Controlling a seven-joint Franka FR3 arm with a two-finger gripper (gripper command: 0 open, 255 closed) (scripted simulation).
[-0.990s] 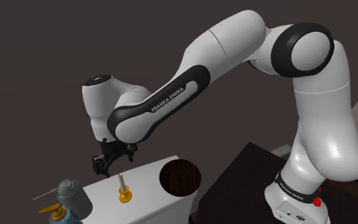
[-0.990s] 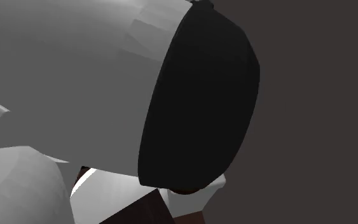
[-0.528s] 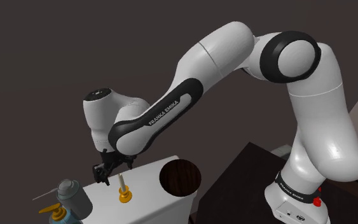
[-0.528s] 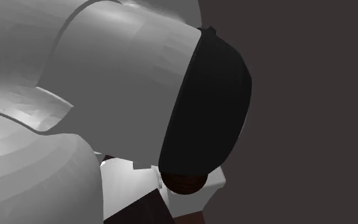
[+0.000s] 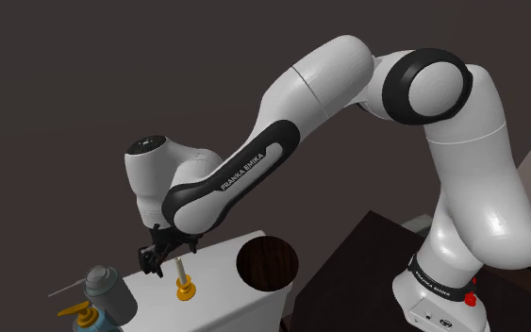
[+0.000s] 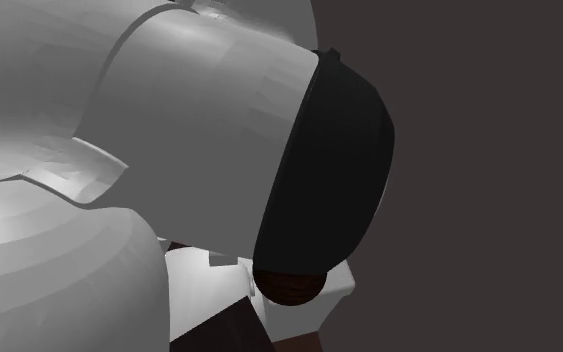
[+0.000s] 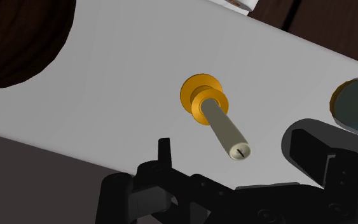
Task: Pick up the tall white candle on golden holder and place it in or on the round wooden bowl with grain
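The pincer [image 7: 234, 145] stands open and empty above the candle [image 7: 226, 129], which is upright on the white surface [image 7: 126, 95] near the bowl [image 7: 18, 38]; you should lower it straight, keep the stem centred, and close gently below the tip.

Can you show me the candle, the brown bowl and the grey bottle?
candle [image 7: 225, 130]: wrist view, on the middle of its pale stick.
brown bowl [image 5: 268, 264]: shoulder view, on the middle of its dark round face.
grey bottle [image 5: 114, 300]: shoulder view, on its body, below the cap.
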